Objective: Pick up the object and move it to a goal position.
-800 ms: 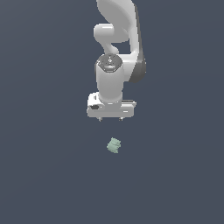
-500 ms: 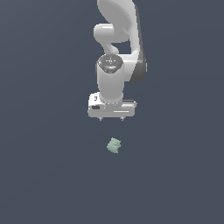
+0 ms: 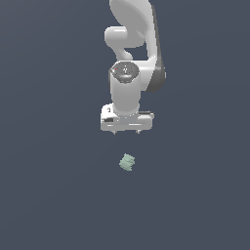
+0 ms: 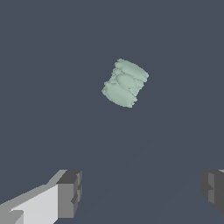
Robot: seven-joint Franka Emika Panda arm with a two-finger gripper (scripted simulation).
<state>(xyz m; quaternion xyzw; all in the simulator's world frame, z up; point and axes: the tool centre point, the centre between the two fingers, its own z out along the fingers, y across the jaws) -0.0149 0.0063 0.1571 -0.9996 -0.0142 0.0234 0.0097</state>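
Note:
The object [image 3: 127,162] is a small pale mint-green lumpy block with ridged sides, lying on the dark grey floor. It also shows in the wrist view [image 4: 125,83]. My white gripper [image 3: 127,132] hangs above the floor, behind the object in the exterior view and apart from it. Its jaws are wide open and empty. In the wrist view the gripper [image 4: 142,192] shows two grey fingertips [image 4: 70,192] far apart, with the object beyond them, not between them.
The dark grey floor [image 3: 53,195] spreads flat all around. The white arm [image 3: 134,44] rises behind the gripper in the exterior view.
The gripper has shifted slightly to the right in the exterior view between the earlier frames and now. The object has not moved.

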